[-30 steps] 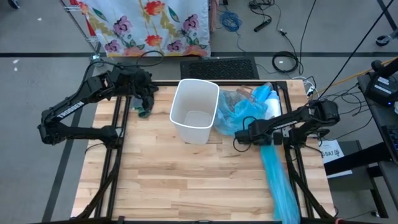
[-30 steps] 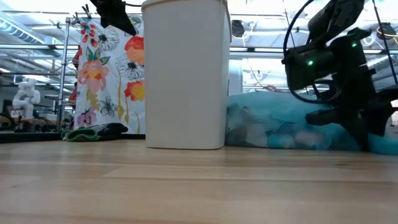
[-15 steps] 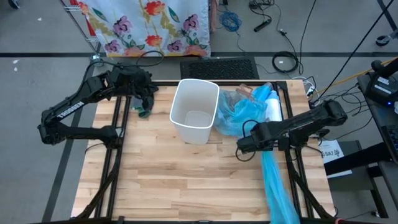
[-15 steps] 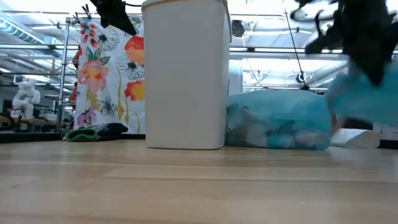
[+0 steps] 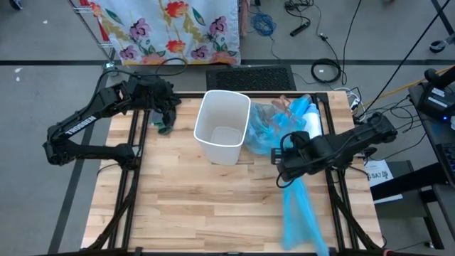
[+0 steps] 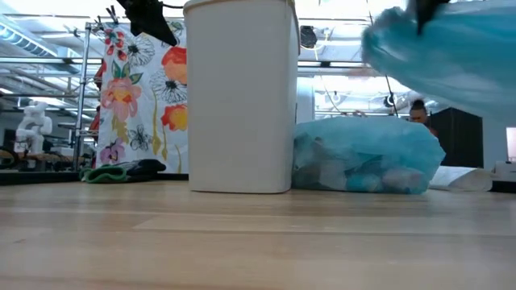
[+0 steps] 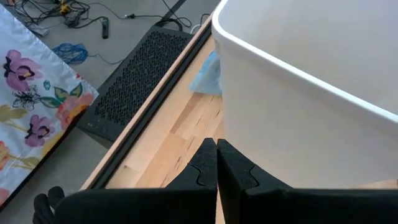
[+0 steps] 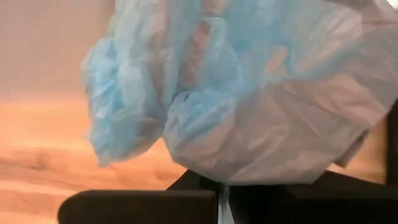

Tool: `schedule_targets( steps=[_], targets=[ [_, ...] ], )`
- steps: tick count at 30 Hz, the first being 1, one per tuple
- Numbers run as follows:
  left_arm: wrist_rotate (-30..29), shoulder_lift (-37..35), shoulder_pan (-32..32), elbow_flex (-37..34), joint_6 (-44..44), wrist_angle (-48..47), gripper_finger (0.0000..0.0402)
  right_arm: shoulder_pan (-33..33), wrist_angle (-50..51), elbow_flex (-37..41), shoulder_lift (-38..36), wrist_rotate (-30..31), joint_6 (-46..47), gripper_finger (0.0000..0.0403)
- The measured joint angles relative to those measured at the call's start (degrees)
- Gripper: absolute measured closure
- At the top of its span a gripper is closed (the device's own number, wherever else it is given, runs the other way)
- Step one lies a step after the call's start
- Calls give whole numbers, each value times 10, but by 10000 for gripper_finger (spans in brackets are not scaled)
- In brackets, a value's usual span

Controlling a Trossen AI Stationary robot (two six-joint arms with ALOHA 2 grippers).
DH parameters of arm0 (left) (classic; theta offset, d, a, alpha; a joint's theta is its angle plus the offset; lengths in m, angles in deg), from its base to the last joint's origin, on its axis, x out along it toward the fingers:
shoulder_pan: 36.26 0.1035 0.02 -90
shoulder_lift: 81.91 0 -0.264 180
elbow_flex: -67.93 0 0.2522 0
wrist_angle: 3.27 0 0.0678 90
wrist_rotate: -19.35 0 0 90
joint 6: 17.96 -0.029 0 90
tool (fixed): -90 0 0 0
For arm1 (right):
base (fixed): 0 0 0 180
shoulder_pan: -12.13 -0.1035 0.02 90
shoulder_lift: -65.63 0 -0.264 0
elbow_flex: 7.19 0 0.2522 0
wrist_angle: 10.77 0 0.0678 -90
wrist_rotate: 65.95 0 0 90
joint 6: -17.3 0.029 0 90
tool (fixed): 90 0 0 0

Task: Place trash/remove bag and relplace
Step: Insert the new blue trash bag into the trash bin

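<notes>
A white bin stands upright in the middle of the table, also in the low view. To its right a full light-blue bag rests on the table, with brown and white trash scraps showing through it. My right gripper is just near of that bag, shut on a long, empty light-blue bag. My left gripper is shut and waits above the table's far-left corner. My right gripper pinches a bunched end of the long light-blue bag between its two fingers, several layers crumpled together. From the hold the bag trails toward the table's near edge. In the low view the bunched part is lifted clear of the table.
A dark and green cloth lies at the far-left of the table. Bare wood stretches between the bin and the near edge. Black frame rails run along both sides. A floral cloth hangs beyond the far edge.
My right gripper has shut on the long bag and risen, and has drawn its held end up off the table beside the full bag. The bag's trailing length has swung from the right edge toward the table's middle. Bin and full bag stayed put.
</notes>
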Motion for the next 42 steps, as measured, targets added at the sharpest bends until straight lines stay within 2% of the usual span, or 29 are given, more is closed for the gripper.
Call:
schedule_targets(
  steps=[10,17,23,27,31,35,38,40,42],
  targets=[
    [0,0,0,0,0,-15,401,-2,1,-65,0,204,-54,403],
    [0,0,0,0,0,-15,401,-2,-1,-168,0,342,-154,403],
    [0,0,0,0,0,-15,401,-2,-70,-298,0,420,-342,403],
    [0,0,0,0,0,-15,401,-2,-180,-372,0,465,-531,403],
    [0,0,0,0,0,-15,401,3,-362,-416,0,471,-762,403],
    [0,0,0,0,0,-15,401,6,-587,-426,0,463,-1003,403],
    [0,0,0,0,1,-15,401,9,-729,-427,0,454,-1147,403],
    [0,0,0,0,1,-14,401,16,-798,-427,0,402,-1207,403],
    [0,0,0,0,1,-14,401,27,-840,-427,0,320,-1239,403]
  ],
)
